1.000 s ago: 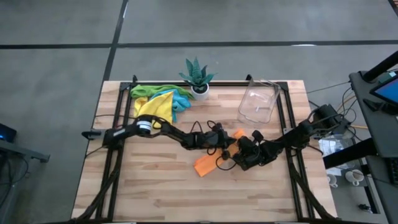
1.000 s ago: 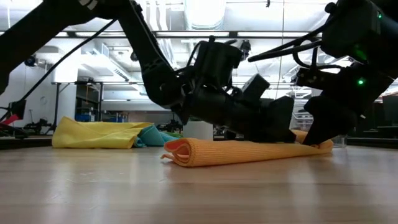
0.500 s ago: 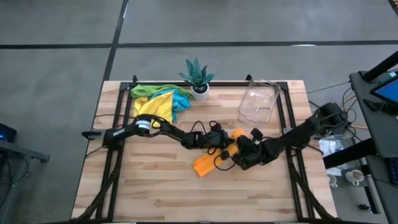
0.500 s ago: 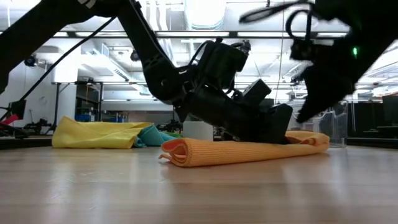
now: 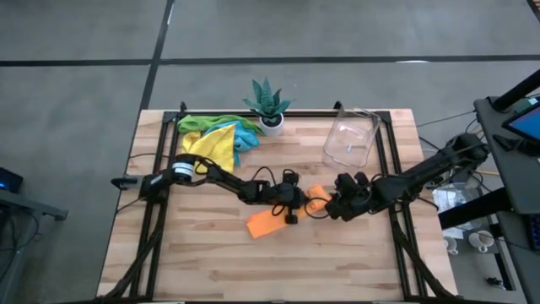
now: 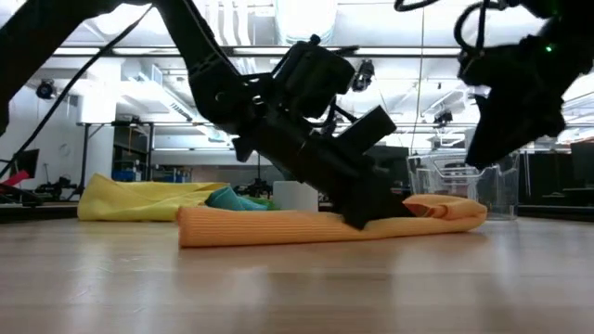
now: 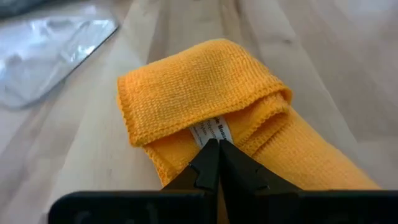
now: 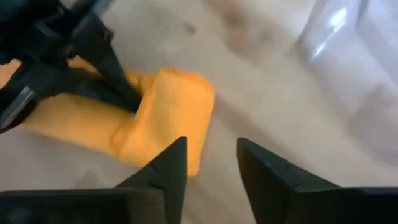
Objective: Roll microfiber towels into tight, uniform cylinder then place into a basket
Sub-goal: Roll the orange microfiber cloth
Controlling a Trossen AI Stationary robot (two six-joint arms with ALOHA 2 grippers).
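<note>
An orange microfiber towel [image 5: 272, 219] lies as a long flattened band on the wooden table, its right end [image 7: 199, 93] folded over on itself. My left gripper [image 5: 297, 209] is shut, with its tips down on that towel [image 6: 278, 225] near the fold. My right gripper [image 8: 211, 158] hangs open above the towel's right end [image 8: 177, 106] and touches nothing. The clear basket [image 5: 350, 139] lies at the far right. Yellow, green and blue towels [image 5: 215, 135] are heaped at the far left. My left gripper presses its shut fingertips [image 7: 217, 152] down on the orange towel beside the white label [image 7: 210, 132], at the edge of the folded-over end. The fingers slant down from the table's left and lie along the towel. The towel lies flat on the table.
A spiky green plant in a white pot [image 5: 268, 105] stands at the far edge between the towel heap and the basket [image 6: 445, 181]. Black frame rails run along the table's left and right sides. Bare wood lies toward the near edge.
My right gripper has let go of the towel's right end, opened and risen clear of it. My left gripper has tipped and sunk onto the towel. The towel's near-left end has swung toward the left; the folded right end has come a little nearer.
</note>
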